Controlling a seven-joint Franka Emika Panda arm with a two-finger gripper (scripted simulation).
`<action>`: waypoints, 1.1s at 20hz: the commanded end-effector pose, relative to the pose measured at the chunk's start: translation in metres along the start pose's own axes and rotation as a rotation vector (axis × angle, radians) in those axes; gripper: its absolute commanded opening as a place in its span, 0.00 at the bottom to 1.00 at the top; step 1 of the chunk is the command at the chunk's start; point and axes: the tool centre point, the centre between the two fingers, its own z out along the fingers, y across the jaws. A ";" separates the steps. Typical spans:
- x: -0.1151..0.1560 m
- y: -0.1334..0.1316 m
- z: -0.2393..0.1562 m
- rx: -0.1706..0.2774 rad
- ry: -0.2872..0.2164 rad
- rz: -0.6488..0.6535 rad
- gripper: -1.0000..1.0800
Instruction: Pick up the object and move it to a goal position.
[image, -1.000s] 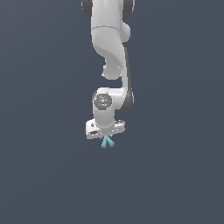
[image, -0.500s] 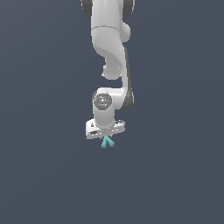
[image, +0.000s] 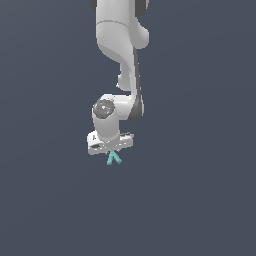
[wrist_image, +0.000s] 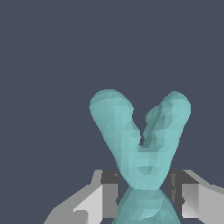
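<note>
The object (image: 114, 158) is a small teal piece made of two short, thick bars that cross each other. In the exterior view only its lower part is seen, like a tiny upside-down V poking out under the white gripper (image: 112, 151). It is much smaller than the gripper. In the wrist view the object (wrist_image: 140, 144) is seen up close, with two rounded arms spread apart like a V and a narrow middle where the bars meet. That narrow middle is held between the two grey fingers (wrist_image: 107, 192), which are pressed against it on both sides. Its surface is lumpy and faceted and one plain colour.
</note>
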 end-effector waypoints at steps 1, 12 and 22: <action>-0.011 0.020 -0.010 -0.001 0.001 0.002 0.00; -0.061 0.112 -0.055 0.000 0.001 0.001 0.00; -0.069 0.132 -0.065 -0.001 0.001 0.001 0.00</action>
